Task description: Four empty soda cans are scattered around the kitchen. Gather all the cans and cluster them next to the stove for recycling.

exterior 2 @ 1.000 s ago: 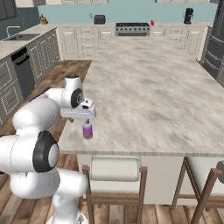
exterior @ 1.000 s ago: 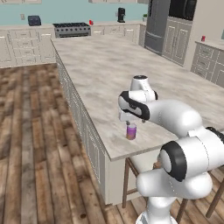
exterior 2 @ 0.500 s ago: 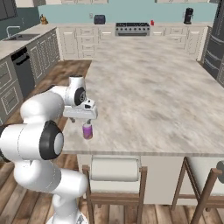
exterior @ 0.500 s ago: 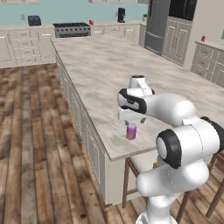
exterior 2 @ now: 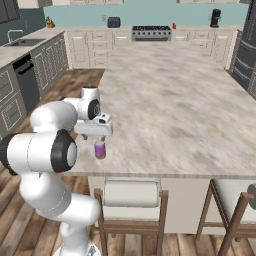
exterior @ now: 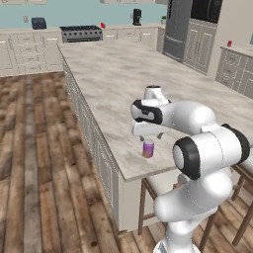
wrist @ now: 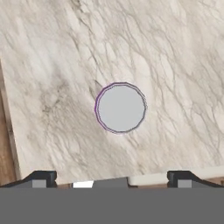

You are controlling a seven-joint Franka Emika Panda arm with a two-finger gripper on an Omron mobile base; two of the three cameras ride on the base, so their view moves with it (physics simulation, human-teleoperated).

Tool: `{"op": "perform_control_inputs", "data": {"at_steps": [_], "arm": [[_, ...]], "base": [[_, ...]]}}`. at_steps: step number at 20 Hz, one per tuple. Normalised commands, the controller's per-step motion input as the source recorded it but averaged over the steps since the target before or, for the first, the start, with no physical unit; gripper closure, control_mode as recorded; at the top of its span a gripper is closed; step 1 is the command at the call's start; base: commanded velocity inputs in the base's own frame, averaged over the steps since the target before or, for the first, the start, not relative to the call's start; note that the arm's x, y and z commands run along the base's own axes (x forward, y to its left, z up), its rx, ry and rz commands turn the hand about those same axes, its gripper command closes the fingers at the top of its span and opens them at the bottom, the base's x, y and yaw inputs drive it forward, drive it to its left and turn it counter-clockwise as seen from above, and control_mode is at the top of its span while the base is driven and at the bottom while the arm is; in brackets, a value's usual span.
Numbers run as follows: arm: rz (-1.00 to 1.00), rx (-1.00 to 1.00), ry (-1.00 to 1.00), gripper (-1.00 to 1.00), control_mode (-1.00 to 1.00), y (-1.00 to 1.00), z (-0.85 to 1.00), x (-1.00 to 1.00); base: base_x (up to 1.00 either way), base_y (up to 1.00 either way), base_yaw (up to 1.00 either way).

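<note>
While the gripper [exterior: 147,135] hangs open, holding nothing, at frame centre, the purple can [exterior: 148,148] stands upright just below on the counter [exterior: 113,74].

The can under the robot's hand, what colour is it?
The soda can is purple with a pale grey top. The left base view shows it best.

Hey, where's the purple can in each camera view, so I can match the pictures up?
Left base view: purple can stands upright, centre right, near the island counter's front edge, just below the open gripper.
Right base view: lower left of centre, same counter edge, under the gripper.
Hand view: dead centre, seen from above as a pale round top with a purple rim.
Shared landmark: the counter's front edge beside the can.
</note>
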Motion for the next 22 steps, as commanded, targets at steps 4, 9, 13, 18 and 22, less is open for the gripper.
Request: {"op": "perform_control_inputs", "data": {"at_steps": [4,9,13,18,22], "arm": [[0.00,0.00,0.00,-1.00,-1.00,0.00,-0.16,0.10],[0.00,0.00,0.00,-1.00,-1.00,-0.04,-0.16,0.17],[0.00,0.00,0.00,-1.00,-1.00,-0.03,-0.16,0.16],[0.00,0.00,0.00,-1.00,-1.00,-0.01,-0.15,0.16],[0.00,0.00,0.00,-1.00,-1.00,-0.01,-0.13,0.15]], "base": [[0.00,0.00,0.00],[0.00,0.00,0.00],[0.00,0.00,0.00],[0.00,0.00,0.00],[0.00,0.00,0.00]]}}
